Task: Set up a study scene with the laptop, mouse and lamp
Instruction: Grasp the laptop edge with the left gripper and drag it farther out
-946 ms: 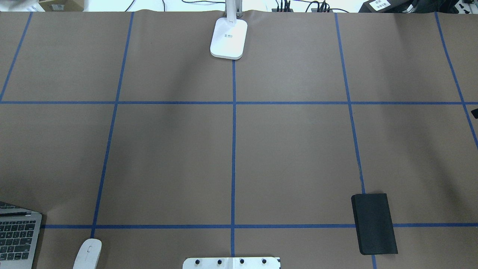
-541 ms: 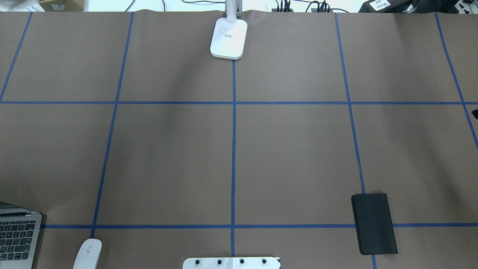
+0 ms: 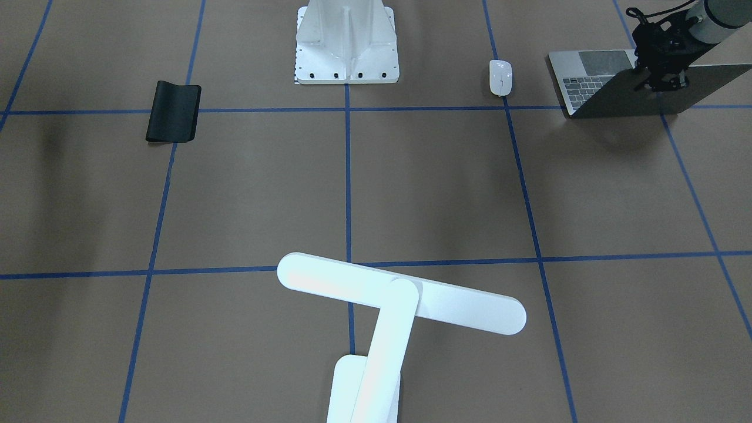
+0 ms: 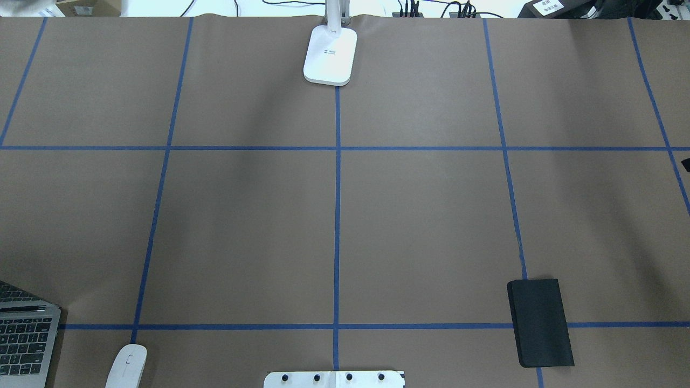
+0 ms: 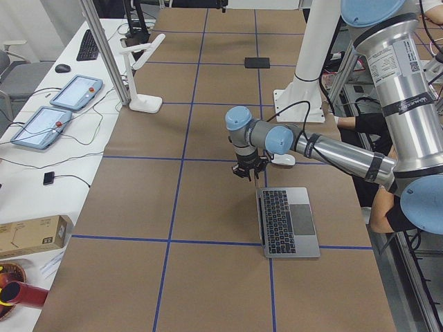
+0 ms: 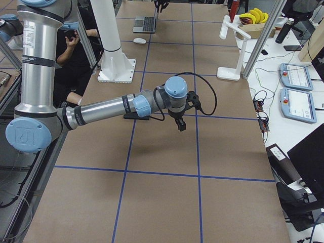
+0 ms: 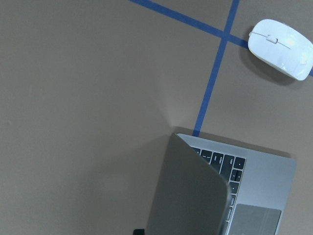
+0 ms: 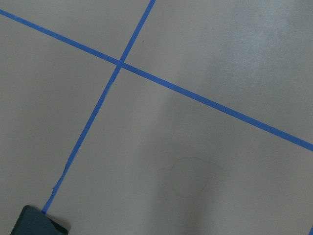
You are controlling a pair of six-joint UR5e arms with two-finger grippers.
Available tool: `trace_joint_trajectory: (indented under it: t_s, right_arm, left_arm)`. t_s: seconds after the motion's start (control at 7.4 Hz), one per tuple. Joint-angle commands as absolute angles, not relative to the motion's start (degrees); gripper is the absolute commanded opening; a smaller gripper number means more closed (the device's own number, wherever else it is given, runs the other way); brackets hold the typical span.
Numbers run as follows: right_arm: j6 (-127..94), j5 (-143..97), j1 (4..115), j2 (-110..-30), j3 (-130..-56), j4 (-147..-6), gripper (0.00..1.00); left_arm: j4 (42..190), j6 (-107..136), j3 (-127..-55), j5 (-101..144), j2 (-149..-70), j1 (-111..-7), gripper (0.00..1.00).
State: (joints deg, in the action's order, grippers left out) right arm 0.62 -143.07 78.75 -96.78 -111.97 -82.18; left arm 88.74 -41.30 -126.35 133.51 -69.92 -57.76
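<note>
The left claw (image 3: 662, 86) was closing on the top edge of the open laptop's (image 3: 593, 76) lid, in the upper right of the front view. The white mouse (image 3: 500, 77) lay on the desk (image 3: 247, 188) just left of it. The lamp (image 3: 399, 296) stood at the bottom middle. The right claw (image 6: 178, 124) hung above the desk; it was spread wide.

Overhead exterior — high behind the robot, facing forward and down over most of the tabletop (image 4: 420, 215), lamp (image 4: 330, 56) at the far edge.
Front-facing: opposite side, steep, lamp nearest.
These two share mouse (image 4: 126, 365), laptop (image 4: 24, 345) and black mat (image 4: 539, 322).
Exterior left, exterior right — tabletop's ends, wide, looking lengthwise.
Left wrist: close above laptop and mouse.
Right wrist: close above blue tape lines (image 8: 195, 95) and the mat's corner.
</note>
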Motion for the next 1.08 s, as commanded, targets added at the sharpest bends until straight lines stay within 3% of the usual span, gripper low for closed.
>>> trace_joint_trajectory:
  t_s: [0.0,0.41,0.95]
  right_arm:
    - [0.62,-143.00,78.75,-96.68,-111.80,-82.18,0.99]
    - [0.62,-143.09,78.75,-96.68,-111.88,-82.18,0.99]
    - [0.53,-143.35,78.75,-96.59,-111.97,-82.18,0.99]
  left_arm:
    - [88.77,-41.83,-126.30,133.51,-70.14,-57.83,0.11]
    - [88.59,-44.37,-127.00,133.59,-69.88,-58.88,0.06]
    - [88.15,-47.64,-127.53,134.03,-69.78,-62.92,0.06]
